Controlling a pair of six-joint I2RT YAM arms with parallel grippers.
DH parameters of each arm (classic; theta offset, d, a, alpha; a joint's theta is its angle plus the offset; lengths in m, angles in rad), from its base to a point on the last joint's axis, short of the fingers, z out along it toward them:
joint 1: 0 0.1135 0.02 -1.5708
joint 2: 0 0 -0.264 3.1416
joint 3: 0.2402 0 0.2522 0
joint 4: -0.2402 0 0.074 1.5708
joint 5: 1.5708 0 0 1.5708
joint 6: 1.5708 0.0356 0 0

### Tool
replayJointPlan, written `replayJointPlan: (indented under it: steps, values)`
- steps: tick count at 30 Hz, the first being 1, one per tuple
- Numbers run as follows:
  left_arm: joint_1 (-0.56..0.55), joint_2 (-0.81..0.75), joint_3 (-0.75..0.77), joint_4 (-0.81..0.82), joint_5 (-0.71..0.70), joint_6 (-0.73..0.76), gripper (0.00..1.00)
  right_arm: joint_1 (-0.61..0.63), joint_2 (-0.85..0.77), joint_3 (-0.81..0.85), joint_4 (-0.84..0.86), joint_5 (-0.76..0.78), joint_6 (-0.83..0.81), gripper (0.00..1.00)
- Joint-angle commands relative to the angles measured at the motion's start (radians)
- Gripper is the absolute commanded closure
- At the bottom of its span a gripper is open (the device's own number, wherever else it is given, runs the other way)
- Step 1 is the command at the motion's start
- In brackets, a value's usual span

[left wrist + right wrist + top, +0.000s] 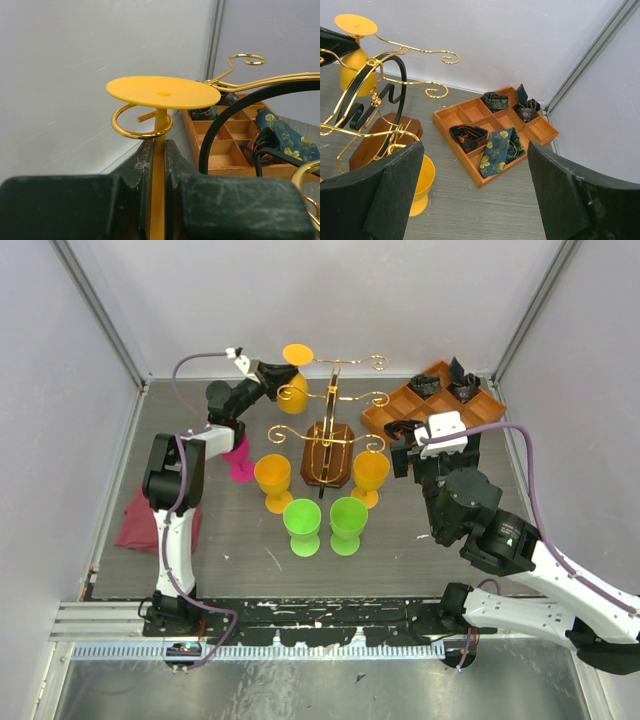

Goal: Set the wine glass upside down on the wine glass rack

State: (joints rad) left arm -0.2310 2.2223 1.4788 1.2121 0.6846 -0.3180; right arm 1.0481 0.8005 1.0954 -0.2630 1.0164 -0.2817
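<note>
1. Wine glass [297, 354]: orange-yellow, upside down with its foot disc uppermost, at the far-left arm of the rack. In the left wrist view its stem [159, 150] stands inside a curled gold loop, with the foot just above the loop. Whether foot and loop touch cannot be told.
2. Wine glass rack [328, 440]: gold wire with scroll ends on a dark wooden base, mid-table.
3. Left gripper [270, 372]: fingers [144, 162] clamped on the glass stem below the loop.
4. Right gripper [402, 448]: fingers [380, 190] wide apart and holding nothing, right of the rack and near the tray.
5. Orange tray [374, 419]: far right, with folded patterned cloths in some compartments.
6. Standing goblets: pink goblet [240, 462], orange goblet [272, 481], yellow goblet [370, 476], and two green goblets [302, 526] near the base.
7. Dark red cloth [135, 522]: near left.
</note>
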Motion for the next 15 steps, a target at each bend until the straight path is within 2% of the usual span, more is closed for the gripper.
replayJointPlan:
  steps: [1,2,3,8,10,15]
  values:
    - [-0.016,0.002,-0.013,0.048,0.008,0.018,1.0,0.005,-0.022,0.008,0.031,0.023,0.003,0.1]
    - [-0.017,0.004,-0.009,0.045,0.005,0.017,1.0,0.005,-0.022,0.009,0.032,0.023,0.002,0.1]
    - [-0.017,0.006,-0.008,0.044,-0.001,0.016,0.96,0.005,-0.02,0.008,0.031,0.025,0.002,0.1]
    - [-0.015,-0.001,-0.028,0.046,-0.023,0.029,0.61,0.004,-0.02,0.008,0.03,0.029,0.004,0.09]
    - [-0.012,-0.01,-0.042,0.046,-0.025,0.036,0.5,0.004,-0.019,0.009,0.03,0.03,0.004,0.08]
    - [0.004,-0.038,-0.073,0.052,-0.025,0.04,0.38,0.005,-0.018,0.009,0.03,0.029,0.004,0.08]
